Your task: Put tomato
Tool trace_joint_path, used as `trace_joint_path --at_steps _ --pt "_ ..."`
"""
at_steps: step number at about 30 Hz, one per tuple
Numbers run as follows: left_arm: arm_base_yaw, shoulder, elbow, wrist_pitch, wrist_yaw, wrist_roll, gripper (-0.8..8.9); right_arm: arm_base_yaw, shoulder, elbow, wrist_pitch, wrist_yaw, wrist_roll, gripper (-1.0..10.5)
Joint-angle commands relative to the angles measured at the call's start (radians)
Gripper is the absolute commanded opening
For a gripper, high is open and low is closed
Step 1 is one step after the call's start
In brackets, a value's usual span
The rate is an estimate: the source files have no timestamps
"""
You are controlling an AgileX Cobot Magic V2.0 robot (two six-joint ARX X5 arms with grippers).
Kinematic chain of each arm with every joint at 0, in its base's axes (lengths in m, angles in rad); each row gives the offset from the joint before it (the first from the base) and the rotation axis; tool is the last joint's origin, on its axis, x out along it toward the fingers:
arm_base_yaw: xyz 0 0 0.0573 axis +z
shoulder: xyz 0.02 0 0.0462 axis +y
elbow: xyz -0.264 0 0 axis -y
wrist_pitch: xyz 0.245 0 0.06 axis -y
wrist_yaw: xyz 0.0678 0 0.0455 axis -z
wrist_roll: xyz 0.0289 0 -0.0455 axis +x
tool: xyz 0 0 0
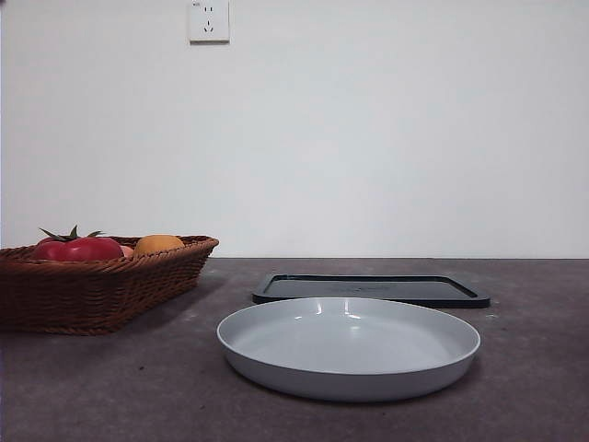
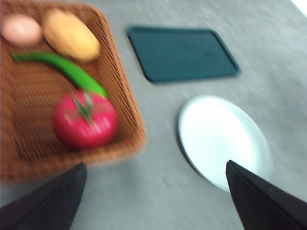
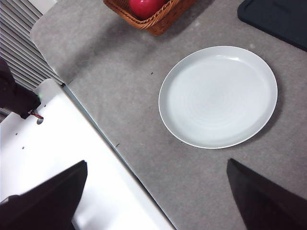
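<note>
Tomato in the basket, plate bare, both tools high above the counter.

Nearest in the front view lies the plate [image 1: 349, 347], with the dark tray [image 1: 371, 289] behind it and the basket [image 1: 97, 281] off to one side; the tomato [image 1: 81, 248] rests inside, beside an orange fruit [image 1: 157, 244]. The left tool [image 2: 153, 196], jaws spread and holding nothing, hangs short of the basket; the right tool [image 3: 156, 196], likewise spread, waits off to the near side of the plate. Risk: a green pepper [image 2: 62, 69] touches the tomato's stalk, so a careless descent could pinch both or strike the basket rim. Only the blurred left wrist view fully reveals the pepper and a pale pink fruit [image 2: 20, 29]; the front view hides the pepper and most of the pink fruit.
</note>
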Motion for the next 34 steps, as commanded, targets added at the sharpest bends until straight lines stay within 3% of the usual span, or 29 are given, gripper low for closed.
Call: trace_joint_path --at_steps 1,12,34 --pt "-0.011 0.075 0.021 0.08 -0.039 0.035 4.69 0.004 0.006 0.019 0.01 0.002 -0.01 4.6" --pt "-0.087 0.379 0.045 0.268 -0.232 0.113 4.69 0.004 0.006 0.019 0.01 0.002 -0.01 4.6" --pt "-0.146 0.696 0.045 0.476 -0.311 0.161 4.7 0.004 0.006 0.019 0.009 0.0 -0.003 4.6"
